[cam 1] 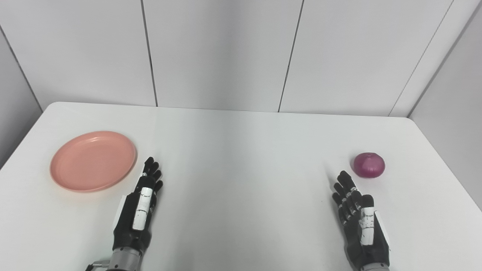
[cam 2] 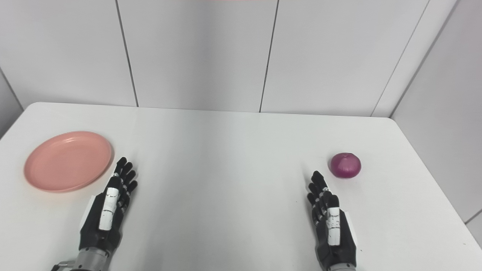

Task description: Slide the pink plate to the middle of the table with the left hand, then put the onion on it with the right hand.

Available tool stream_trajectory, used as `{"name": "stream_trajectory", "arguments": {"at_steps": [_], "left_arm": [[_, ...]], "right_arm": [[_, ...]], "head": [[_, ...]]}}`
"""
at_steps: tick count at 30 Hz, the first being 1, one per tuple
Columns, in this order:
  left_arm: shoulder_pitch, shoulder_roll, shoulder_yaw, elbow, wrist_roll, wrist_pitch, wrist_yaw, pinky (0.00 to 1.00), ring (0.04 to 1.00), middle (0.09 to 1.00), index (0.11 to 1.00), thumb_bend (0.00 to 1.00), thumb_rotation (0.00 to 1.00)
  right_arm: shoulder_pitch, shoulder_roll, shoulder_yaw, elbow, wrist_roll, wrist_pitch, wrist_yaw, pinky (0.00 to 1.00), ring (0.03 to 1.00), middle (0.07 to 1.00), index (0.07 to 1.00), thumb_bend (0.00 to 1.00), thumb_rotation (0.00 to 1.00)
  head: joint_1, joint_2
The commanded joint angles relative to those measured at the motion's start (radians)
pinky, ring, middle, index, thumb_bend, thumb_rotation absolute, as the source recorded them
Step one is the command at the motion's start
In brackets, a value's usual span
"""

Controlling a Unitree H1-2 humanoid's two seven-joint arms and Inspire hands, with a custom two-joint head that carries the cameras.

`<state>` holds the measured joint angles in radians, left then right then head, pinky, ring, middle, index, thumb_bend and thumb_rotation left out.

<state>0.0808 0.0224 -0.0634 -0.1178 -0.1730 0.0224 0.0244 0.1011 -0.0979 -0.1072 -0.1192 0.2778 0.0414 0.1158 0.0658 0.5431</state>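
A pink plate [cam 1: 93, 160] lies flat and empty on the left side of the white table [cam 1: 241, 150]. A purple-red onion [cam 1: 369, 165] sits on the right side. My left hand [cam 1: 141, 205] is open, fingers straight and pointing away from me, just right of the plate's near edge and not touching it. My right hand [cam 1: 357, 216] is open too, fingers straight, a little in front and to the left of the onion, with a small gap between them. Both also show in the right eye view: the plate [cam 2: 67, 160], the onion [cam 2: 345, 165].
Grey wall panels [cam 1: 226, 52] stand behind the table's far edge. The table's right edge runs close beside the onion, and its left edge lies just beyond the plate.
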Motion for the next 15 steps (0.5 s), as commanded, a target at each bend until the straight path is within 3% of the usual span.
{"name": "stream_trajectory", "arguments": {"at_steps": [1,6,15], "left_arm": [[0.063,-0.069,-0.003,0.020,-0.003,0.025,0.016,1.00,1.000,1.000,1.000,0.73,0.89],[0.065,-0.099,-0.013,-0.005,0.005,0.035,0.043,1.00,1.000,1.000,1.000,0.76,0.89],[0.023,-0.108,0.004,-0.077,-0.002,0.083,0.061,1.00,1.000,1.000,1.000,0.77,0.87]], "right_arm": [[0.031,-0.016,-0.016,0.102,0.020,0.029,0.013,1.00,1.000,0.989,0.961,0.90,0.97],[0.014,-0.041,-0.033,0.151,0.048,0.006,0.046,1.00,1.000,1.000,0.984,0.82,1.00],[-0.010,-0.065,-0.050,0.222,0.074,-0.022,0.090,1.00,1.000,1.000,1.000,0.80,1.00]], "head": [[0.001,0.001],[0.088,-0.032],[0.202,-0.085]]}}
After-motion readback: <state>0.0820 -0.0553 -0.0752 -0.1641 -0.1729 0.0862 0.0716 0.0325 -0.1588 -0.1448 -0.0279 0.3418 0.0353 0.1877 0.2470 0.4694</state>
